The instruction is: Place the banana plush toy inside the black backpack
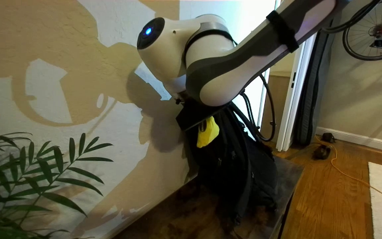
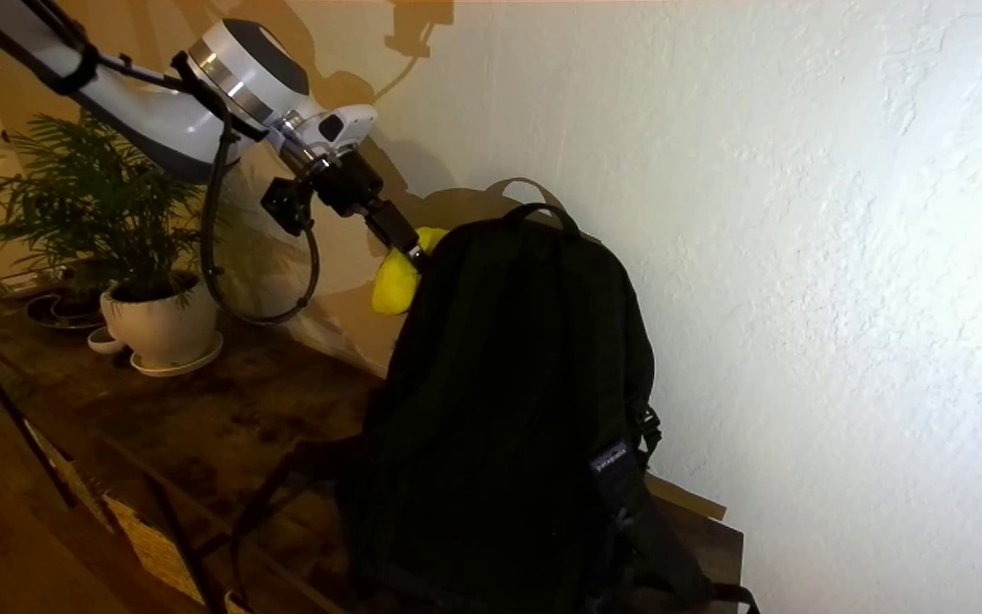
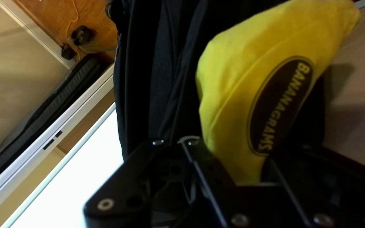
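Dark wooden worktop (image 2: 303, 388) along a pale wall (image 2: 798, 213), black backpack (image 2: 499, 384) standing at its near edge.
Just beside the backpack's top, above the worktop, the gripper (image 2: 416, 256) has its jaws pinching the yellow banana plush toy (image 2: 395, 288); whether toy and backpack touch cannot be told. Beyond, a potted plant (image 2: 150, 256) stands toward the far edge.

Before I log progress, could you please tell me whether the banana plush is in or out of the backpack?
Out: the wrist view shows the banana plush held in the claw, uncovered, with the backpack behind it.
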